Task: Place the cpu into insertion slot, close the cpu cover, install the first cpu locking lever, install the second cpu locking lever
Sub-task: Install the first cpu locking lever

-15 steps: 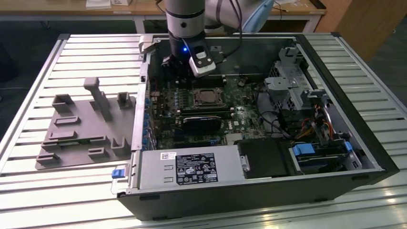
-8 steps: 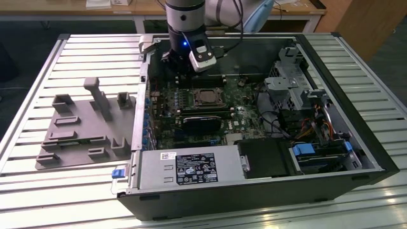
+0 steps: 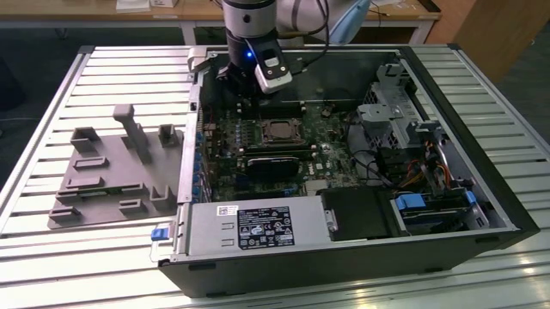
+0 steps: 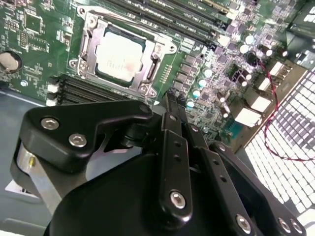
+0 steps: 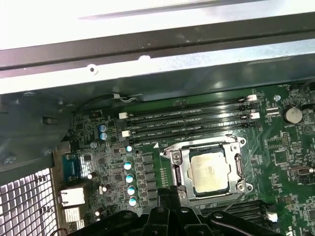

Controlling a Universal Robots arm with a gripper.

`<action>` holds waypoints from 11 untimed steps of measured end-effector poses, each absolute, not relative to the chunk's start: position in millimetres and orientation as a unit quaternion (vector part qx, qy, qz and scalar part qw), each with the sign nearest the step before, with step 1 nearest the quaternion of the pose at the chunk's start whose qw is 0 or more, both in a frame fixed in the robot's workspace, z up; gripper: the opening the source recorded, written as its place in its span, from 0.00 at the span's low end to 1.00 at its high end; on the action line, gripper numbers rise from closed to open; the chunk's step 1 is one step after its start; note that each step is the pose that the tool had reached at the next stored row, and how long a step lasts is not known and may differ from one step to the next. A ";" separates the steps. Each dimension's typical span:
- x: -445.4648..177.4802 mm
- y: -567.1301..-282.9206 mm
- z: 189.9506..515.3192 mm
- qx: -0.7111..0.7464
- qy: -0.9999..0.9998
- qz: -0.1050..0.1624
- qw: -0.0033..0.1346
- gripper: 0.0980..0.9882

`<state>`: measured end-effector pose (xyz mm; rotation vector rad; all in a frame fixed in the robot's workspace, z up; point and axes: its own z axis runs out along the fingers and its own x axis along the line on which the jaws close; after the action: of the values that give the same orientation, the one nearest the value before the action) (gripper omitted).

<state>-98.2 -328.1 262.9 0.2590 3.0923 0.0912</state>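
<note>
Exterior view: gripper [image 3: 255, 96] hangs over motherboard [image 3: 225, 145], near insertion slot [image 3: 279, 131] mid-board.
Second wrist view: cpu [image 4: 120, 58] seated in slot, cpu cover [image 4: 165, 46] down around it. Pincer pinched narrow, empty.
First wrist view: same seating. Can't tell if levers are latched. Judge placing and cover done, lever steps unconfirmed.
</note>
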 end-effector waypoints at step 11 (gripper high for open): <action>-112.5 -328.1 262.0 0.084 0.994 0.063 0.020 0.00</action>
<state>-112.5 -328.1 262.0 0.2598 3.0851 0.1953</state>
